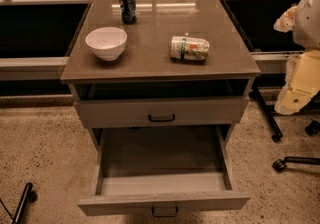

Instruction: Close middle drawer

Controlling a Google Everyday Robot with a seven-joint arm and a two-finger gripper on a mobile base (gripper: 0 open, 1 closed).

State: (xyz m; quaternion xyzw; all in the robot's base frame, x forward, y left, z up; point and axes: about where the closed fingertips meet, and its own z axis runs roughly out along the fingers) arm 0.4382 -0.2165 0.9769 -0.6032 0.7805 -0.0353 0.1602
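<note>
The middle drawer point(162, 202) is a wide, shallow grey wood-look drawer. It is pulled far out toward me and its inside is empty. Its small dark bar handle point(165, 211) sits at the centre of the front, at the bottom of the view. Above it, the taller-fronted upper drawer point(161, 112) stands slightly out, with a dark gap under the cabinet top. The lowest drawer is hidden beneath the open one. My gripper point(286, 18) is at the right edge of the view, beside the cabinet well above the height of its top. It is far from the middle drawer and touches nothing.
On the cabinet top point(150, 63) are a white bowl point(106, 42), an upright dark can point(127, 5) and a can lying on its side point(189, 48). My cream and white arm point(299, 80) is at the right. Office chair wheels point(278, 164) stand on the speckled floor at right, and a dark leg point(22, 203) at lower left.
</note>
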